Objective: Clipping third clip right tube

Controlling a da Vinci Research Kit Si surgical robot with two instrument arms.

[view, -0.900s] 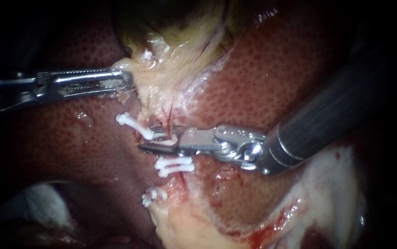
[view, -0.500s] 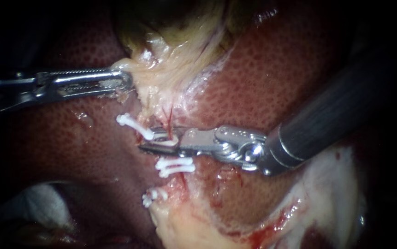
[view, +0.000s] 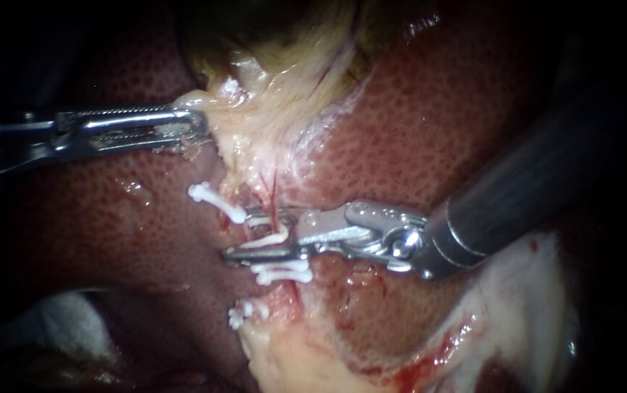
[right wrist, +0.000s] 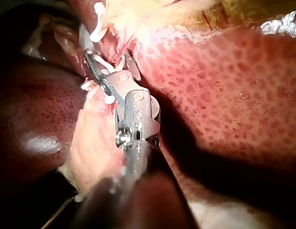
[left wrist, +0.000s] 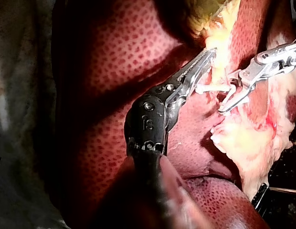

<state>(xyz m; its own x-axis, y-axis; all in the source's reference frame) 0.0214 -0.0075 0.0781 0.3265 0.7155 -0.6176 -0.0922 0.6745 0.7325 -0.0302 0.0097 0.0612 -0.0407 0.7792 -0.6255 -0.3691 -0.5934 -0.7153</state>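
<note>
- The left instrument (view: 195, 125), entering from 9 o'clock, is keeping its ridged steel jaws clamped on the stringy yellowish tissue (view: 255, 124), unmoved against it.
- A small white outlying clip (view: 215, 202) is sitting at 9 o'clock of the tube (view: 271, 191).
- The right instrument (view: 239, 234), nearly closed half a second ago, is now holding its jaws apart, astride the tube.
- A curved clip (view: 273, 234) is lying across the tube between those jaws, just below centre.
- Paired clips (view: 284, 273) are touching the lower jaw at its 6 o'clock side.
- Glossy, mottled liver (view: 415, 131) is lying open toward 1 o'clock, while the dark shaft is crowding 3 o'clock.
</note>
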